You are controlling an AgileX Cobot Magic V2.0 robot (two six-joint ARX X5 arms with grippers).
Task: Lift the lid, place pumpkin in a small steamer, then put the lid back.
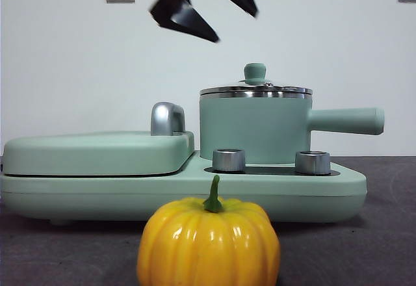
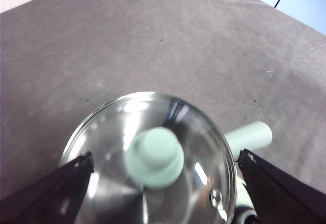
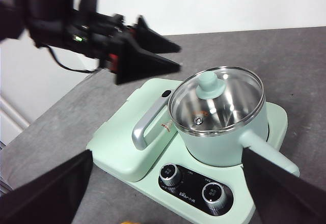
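Grey table (image 1: 390, 234): one pumpkin (image 1: 208, 244), one lidded small steamer (image 1: 253, 130).

On my front feed the pumpkin (image 1: 208, 243) fills the bottom centre, standing on the surface (image 1: 383, 234) in front of the appliance base (image 1: 182, 195). The small steamer (image 1: 253, 127) sits on the base at centre right, the lid (image 1: 255, 88) on it, its handle reaching right. The flat cover (image 1: 97, 151) lies at left. The left pincer (image 1: 201, 6) hangs open at upper centre, above and left of the lid.
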